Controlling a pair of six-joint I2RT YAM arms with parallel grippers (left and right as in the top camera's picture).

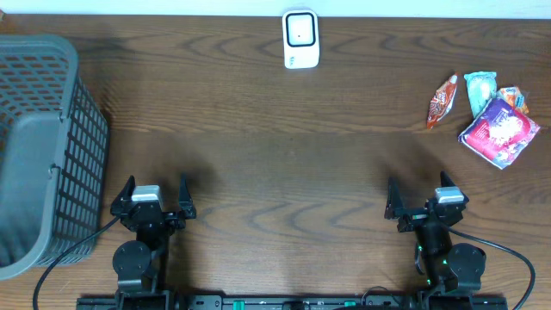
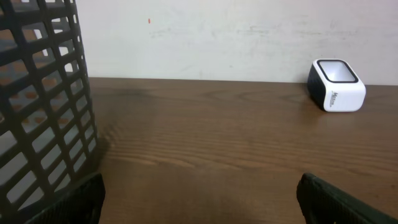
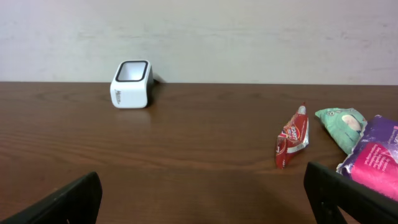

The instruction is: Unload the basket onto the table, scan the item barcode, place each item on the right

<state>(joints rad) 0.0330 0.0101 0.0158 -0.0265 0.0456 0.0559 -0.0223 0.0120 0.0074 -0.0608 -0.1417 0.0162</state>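
Currently idle | my left gripper (image 1: 157, 191) and right gripper (image 1: 417, 196) released, empty, near edge | snack packets (image 1: 499, 131) far right, scanner (image 1: 300, 39) far centre | risk: packets crowd together, I may pinch two; barcode could face away.

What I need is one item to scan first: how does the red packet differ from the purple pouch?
The red packet is slim and narrow; the purple pouch is broader and clearly bigger. The red packet lies apart, left of the group; the purple pouch lies close against the green packet. Both lie on the table, at its right side.
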